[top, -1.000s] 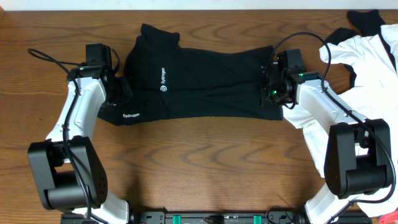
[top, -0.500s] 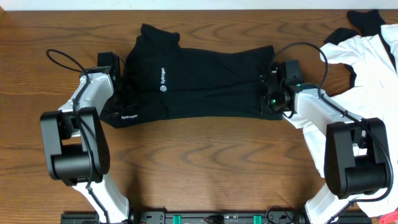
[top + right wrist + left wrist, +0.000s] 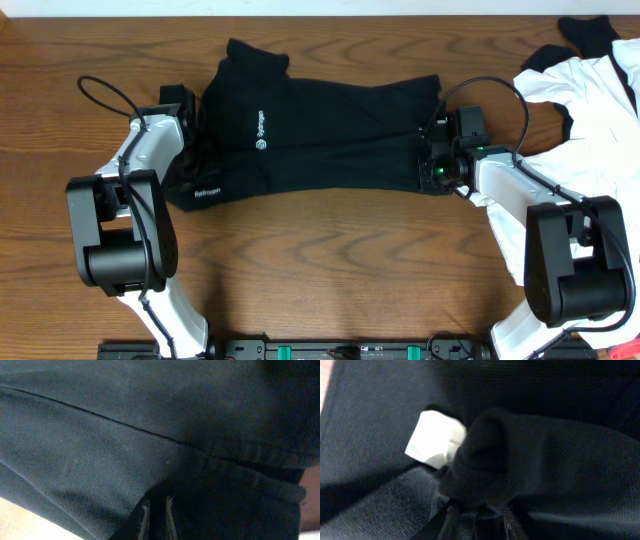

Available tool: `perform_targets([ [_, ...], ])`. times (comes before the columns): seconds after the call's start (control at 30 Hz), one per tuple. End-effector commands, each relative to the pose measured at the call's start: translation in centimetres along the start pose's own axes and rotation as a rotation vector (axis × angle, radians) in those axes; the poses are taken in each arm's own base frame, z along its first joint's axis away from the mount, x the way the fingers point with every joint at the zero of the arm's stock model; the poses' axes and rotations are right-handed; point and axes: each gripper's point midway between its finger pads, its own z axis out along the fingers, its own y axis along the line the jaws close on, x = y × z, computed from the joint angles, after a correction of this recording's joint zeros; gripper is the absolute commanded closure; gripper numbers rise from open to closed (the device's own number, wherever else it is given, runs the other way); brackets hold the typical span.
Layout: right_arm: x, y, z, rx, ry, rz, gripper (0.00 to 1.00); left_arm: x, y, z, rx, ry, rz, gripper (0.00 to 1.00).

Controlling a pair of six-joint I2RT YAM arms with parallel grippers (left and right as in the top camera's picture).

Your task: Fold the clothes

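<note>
The left gripper (image 3: pixel 479 519) is pinching a bunched knob of the black T-shirt (image 3: pixel 330 140) at the shirt's left end, right beside a white neck label (image 3: pixel 434 440). The right gripper (image 3: pixel 157 515) is holding the shirt's right end, its fingers sitting narrow with hem cloth caught between them.

The risks are looking like these. The left grip is biting a thick wad rather than a flat edge, so a pull is likely dragging several layers together and making a crooked crease. The right grip is taking only a thin strip of hem, so it may be slipping free if the two arms are tugging apart. The shirt's near edge is sagging and wrinkling between the grips, which is threatening a slanted fold.

The shirt is lying flat on the table (image 3: pixel 330 270), its long axis running left to right, neck end pointing left and hem pointing right. Its far-left corner is humping up in a loose fold. A white garment (image 3: pixel 590 90) is lying just right of the shirt.
</note>
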Motion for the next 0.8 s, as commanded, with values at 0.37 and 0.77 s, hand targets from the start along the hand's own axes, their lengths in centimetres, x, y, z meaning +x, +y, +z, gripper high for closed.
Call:
perform_targets([
  [0.37,11.8,-1.0,-1.3,0.091,0.453,0.200,0.91,8.6,3.7,3.6,-0.153,0.304,-0.011,0.61],
  [0.77,7.2,-0.6,-2.8,0.097,0.322,0.185,0.90,5.9,2.5,-1.3,-0.059,0.151,-0.016,0.61],
])
